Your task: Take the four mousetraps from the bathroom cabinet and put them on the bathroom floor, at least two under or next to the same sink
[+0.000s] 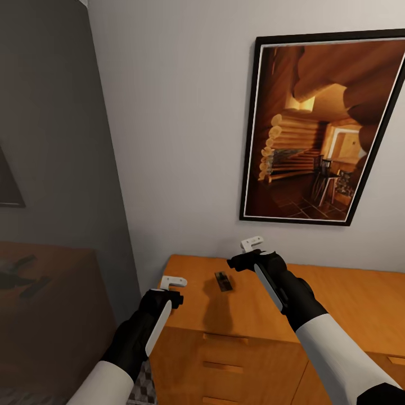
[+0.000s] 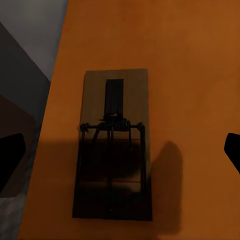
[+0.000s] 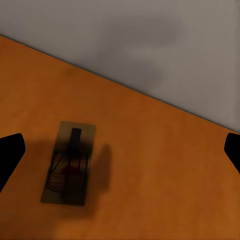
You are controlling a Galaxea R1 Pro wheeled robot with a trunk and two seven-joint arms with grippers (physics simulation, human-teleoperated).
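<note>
While both claws hang spread wide, empty: mousetrap flat on cabinet, brown board, dark wire.

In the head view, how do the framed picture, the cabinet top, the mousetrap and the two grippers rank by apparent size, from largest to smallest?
1. Framed picture.
2. Cabinet top, cut off at the frame's right edge, so its rank is unsure.
3. Left gripper and right gripper: they look alike, so no order between them.
4. Mousetrap, smallest.
</note>
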